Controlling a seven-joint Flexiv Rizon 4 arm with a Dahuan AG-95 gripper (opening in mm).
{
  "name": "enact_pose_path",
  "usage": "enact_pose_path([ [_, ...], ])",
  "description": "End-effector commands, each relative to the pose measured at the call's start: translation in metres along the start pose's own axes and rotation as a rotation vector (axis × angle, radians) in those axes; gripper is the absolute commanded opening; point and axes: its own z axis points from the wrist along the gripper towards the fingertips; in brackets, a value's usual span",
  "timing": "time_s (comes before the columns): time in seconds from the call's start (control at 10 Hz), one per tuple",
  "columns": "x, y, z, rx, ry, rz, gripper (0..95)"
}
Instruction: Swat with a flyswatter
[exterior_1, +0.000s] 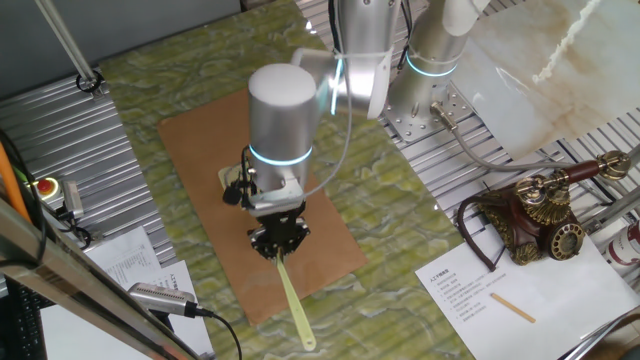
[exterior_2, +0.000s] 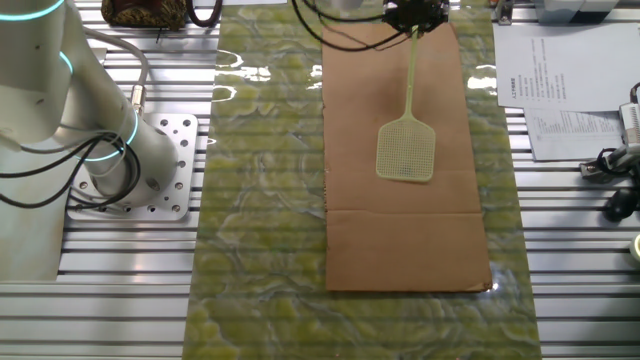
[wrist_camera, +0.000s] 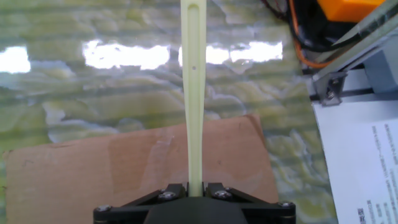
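While the fingers (wrist_camera: 194, 186) are pinching the flyswatter (exterior_2: 408, 140) near the middle of its length, it is looking light and bendy. That thin handle is probably going to wobble.

Pale yellow-green flyswatter (exterior_2: 407, 150), mesh head over brown board (exterior_2: 400, 230).

Pale yellow-green flyswatter (exterior_2: 407, 150) with mesh head, plain brown board (exterior_2: 400, 240), green marbled mat (exterior_2: 260, 200).

In the hand view, the flyswatter (wrist_camera: 193, 93) handle is cut off by the top edge. In one fixed view the arm hides its mesh head. Print on the paper sheet (wrist_camera: 367, 162) is unreadable.
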Motion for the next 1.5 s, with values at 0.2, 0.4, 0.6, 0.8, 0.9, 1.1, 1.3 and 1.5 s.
enact_pose_path([
  [0.2,0.000,0.000,-0.002,-0.028,0.057,0.037,0.0],
  [0.4,-0.003,-0.001,-0.010,-0.059,0.169,0.105,0.0],
  [0.6,-0.004,-0.002,-0.019,-0.068,0.244,0.187,0.0],
  [0.8,0.003,-0.003,-0.022,-0.073,0.260,0.247,0.0],
  [0.9,0.011,-0.003,-0.023,-0.079,0.276,0.296,0.0],
  [1.1,0.022,-0.003,-0.026,-0.084,0.289,0.387,0.0],
  [1.3,0.029,-0.005,-0.029,-0.069,0.326,0.489,0.0],
  [1.5,0.038,-0.006,-0.033,-0.023,0.383,0.567,0.0],
])
